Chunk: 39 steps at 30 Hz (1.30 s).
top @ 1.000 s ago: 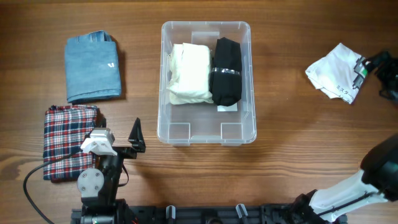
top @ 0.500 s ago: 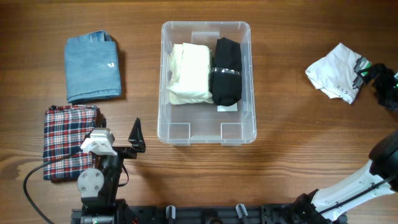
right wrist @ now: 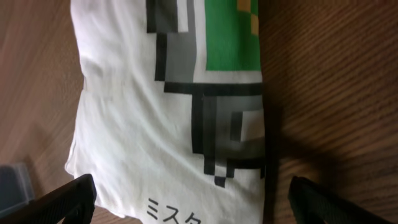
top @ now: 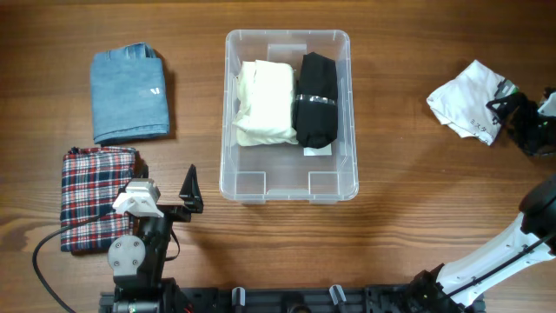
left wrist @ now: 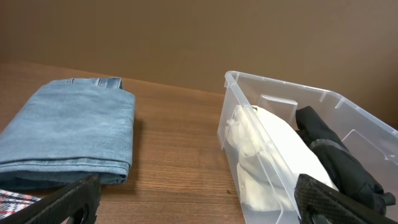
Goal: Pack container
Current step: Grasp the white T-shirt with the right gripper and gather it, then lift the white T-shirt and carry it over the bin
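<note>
**Three views, one worktop**
Overhead looks straight down on the whole worktop (top: 400, 217). Left wrist sits low, facing level across the folded jeans (left wrist: 68, 130) toward the container (left wrist: 280, 92), both also visible overhead. Right wrist looks down, very close, on the white printed shirt (right wrist: 124, 124) at overhead's right edge

**Colour rundown**

Clear container (top: 287, 174); inside it, a cream bundle (top: 265, 103) and a black bundle (top: 315, 100). Folded denim (top: 129, 94) light blue. Plaid cloth (top: 91, 196) red, navy, white. White tee (right wrist: 124, 124): green, grey, black pixel print, black lettering. Worktop (top: 408, 209) brown wood grain.
</note>
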Each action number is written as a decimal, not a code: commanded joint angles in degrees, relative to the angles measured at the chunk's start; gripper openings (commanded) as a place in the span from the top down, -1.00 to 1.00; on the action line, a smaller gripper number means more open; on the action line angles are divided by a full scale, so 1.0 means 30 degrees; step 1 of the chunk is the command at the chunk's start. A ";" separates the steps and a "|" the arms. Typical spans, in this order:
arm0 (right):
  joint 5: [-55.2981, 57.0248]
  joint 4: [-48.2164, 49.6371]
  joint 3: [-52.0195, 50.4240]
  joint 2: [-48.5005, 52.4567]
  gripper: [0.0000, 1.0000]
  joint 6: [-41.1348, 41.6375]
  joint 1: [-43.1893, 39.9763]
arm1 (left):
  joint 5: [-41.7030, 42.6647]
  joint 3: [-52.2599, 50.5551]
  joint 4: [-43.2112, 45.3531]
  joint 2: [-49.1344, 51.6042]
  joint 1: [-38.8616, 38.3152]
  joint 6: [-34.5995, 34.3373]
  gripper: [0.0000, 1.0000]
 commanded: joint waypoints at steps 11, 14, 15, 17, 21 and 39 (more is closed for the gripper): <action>-0.0444 0.0481 -0.0029 0.1151 -1.00 -0.0386 0.0015 | 0.0095 -0.0102 -0.0007 -0.0029 0.0175 0.0379 -1.00; -0.0444 0.0583 -0.0029 0.1428 -0.99 -0.0270 0.0015 | 0.0087 -0.0109 -0.0007 -0.0029 0.0175 0.0379 -1.00; -0.0444 0.0605 -0.0029 0.1508 -1.00 -0.0240 0.0015 | 0.0087 -0.0109 -0.0015 -0.0029 0.0175 0.0379 -1.00; -0.0444 0.0750 -0.0029 0.1763 -0.99 -0.0095 0.0044 | 0.0087 -0.0109 -0.0007 -0.0029 0.0175 0.0379 -0.99; -0.0444 0.0933 -0.0029 0.2171 -1.00 0.0087 0.0262 | 0.0095 -0.0109 -0.0007 -0.0029 0.0175 0.0379 -0.99; 0.0947 0.1566 -0.0051 0.3905 -1.00 0.1056 0.2288 | 0.0087 -0.0109 -0.0007 -0.0029 0.0175 0.0379 -0.99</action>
